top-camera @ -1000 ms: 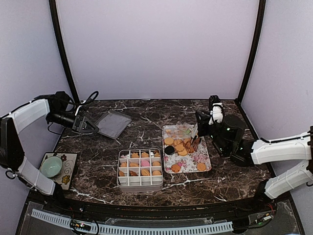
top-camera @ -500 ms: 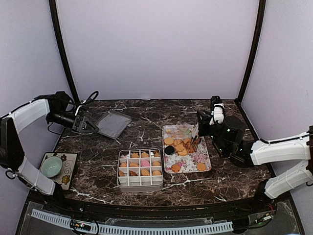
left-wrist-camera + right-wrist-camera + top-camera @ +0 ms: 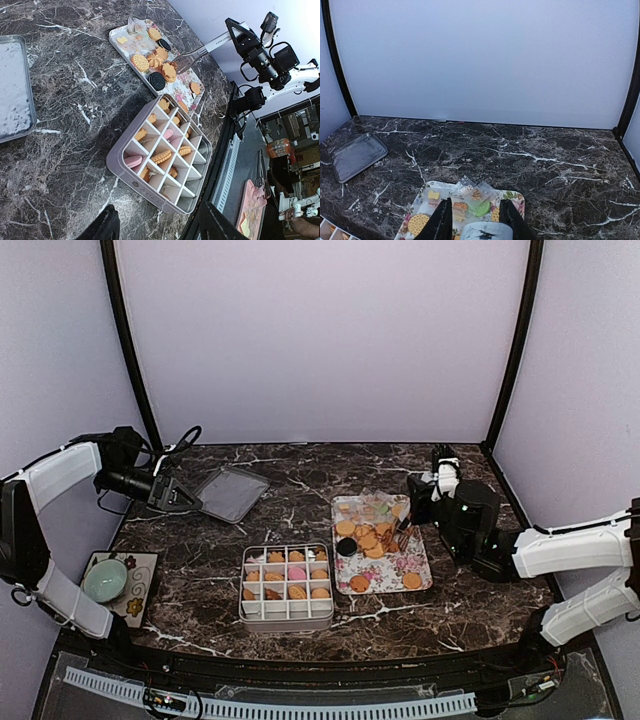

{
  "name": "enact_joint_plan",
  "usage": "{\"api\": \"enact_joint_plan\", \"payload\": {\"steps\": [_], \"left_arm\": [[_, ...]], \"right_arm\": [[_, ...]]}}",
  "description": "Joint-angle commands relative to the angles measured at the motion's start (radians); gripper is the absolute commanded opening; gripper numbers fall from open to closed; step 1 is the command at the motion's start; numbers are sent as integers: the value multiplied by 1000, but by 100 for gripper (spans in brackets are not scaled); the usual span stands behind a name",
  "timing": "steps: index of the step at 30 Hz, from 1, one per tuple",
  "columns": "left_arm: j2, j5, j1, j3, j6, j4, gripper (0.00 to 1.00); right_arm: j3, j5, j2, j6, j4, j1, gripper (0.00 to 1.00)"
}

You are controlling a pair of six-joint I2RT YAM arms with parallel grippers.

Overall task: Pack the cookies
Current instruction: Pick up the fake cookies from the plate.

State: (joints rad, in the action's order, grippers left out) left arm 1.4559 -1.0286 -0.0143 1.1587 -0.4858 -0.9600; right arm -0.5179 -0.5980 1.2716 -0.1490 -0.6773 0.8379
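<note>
Your right gripper (image 3: 239, 36) clamps the tongs (image 3: 205, 50), tips among cookies (image 3: 157, 57) on the floral tray (image 3: 116, 42); can't tell if one's pinched. Your left gripper (image 3: 185, 498) is released, empty. More sit in the divider box (image 3: 120, 155).

green bowl (image 3: 104, 580) rests on patterned mat (image 3: 143, 575).

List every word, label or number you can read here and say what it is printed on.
"LOVE COO", rest unreadable: on the handle of the metal tongs.
Any print on the clear packets on the flowered tray: too small to read.
Nothing else legible.
</note>
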Motion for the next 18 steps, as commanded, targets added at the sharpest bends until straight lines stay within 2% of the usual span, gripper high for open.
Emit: {"api": "enact_joint_plan", "payload": {"steps": [1, 4, 18], "left_arm": [[-11, -20, -5, 12, -2, -18, 56], [-12, -19, -5, 13, -3, -20, 56], [-5, -23, -5, 12, -4, -16, 56]], "right_arm": [[0, -19, -15, 7, 30, -7, 26], [-16, -35, -27, 24, 53, -7, 23], [-3, -26, -56, 23, 75, -7, 23]]}}
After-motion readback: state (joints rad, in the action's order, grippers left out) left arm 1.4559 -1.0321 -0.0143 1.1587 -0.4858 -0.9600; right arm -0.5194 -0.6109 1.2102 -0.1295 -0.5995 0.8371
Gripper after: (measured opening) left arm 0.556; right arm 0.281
